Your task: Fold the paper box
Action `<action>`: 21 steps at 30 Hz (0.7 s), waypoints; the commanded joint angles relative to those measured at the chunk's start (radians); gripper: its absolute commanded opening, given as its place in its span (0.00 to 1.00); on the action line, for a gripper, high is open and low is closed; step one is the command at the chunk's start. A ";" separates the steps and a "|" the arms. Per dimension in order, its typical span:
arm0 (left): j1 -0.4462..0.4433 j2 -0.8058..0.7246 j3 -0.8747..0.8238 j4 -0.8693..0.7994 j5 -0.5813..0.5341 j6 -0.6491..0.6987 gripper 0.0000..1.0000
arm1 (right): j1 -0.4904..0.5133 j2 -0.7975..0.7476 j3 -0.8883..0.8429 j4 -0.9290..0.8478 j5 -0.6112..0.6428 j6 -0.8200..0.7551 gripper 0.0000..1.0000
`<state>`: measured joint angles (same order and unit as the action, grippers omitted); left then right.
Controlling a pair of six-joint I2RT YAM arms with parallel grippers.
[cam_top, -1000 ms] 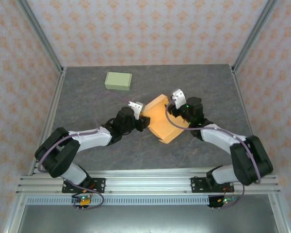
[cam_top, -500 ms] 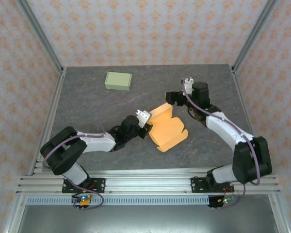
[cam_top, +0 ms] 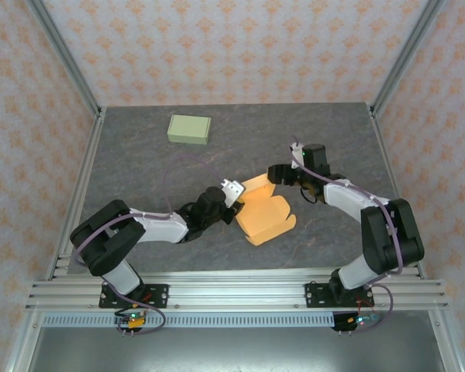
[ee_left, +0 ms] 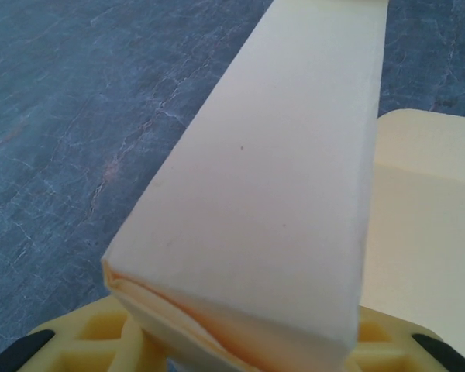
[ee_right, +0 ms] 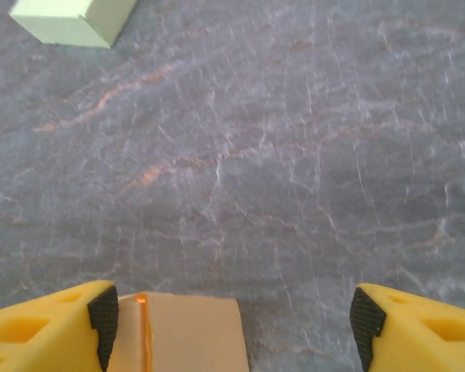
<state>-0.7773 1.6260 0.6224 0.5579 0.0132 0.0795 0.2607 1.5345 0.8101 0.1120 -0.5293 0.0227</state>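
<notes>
Now, left jaws: clamped on a doubled-over wall of the paper box (ee_left: 279, 194).
Right jaws: spread wide, a box corner low between them, apparently untouched.
Box: mid-bench (cam_top: 333, 132), between the arms, part-folded.
Handling: likely light, thin card that crushes easily and may slide. Pinch flaps close to creases.

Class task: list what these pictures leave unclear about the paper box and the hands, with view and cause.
- Creases of the paper box: top view, too small.
- Fingertips of the left hand: top view, under its own wrist.
- Far end of the flap: left wrist view, cut off by the top edge.
- Most of the paper box: right wrist view, cut off by the bottom edge.
</notes>
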 commanded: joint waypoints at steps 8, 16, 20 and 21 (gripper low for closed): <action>-0.004 0.022 0.088 -0.031 0.017 -0.091 0.28 | -0.009 -0.092 -0.068 0.126 0.051 0.059 0.83; 0.009 0.036 0.240 -0.251 0.096 -0.407 0.27 | -0.010 -0.326 0.048 -0.188 0.468 0.350 0.99; 0.044 0.085 0.301 -0.298 0.096 -0.686 0.34 | -0.012 -0.326 0.246 -0.613 0.470 0.662 0.99; 0.057 0.106 0.312 -0.293 0.119 -0.738 0.33 | -0.012 -0.329 0.262 -0.659 0.433 0.712 0.99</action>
<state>-0.7513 1.6855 0.8909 0.3298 0.1024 -0.4065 0.2485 1.2217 1.0065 -0.2153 -0.1463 0.4622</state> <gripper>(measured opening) 0.370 0.993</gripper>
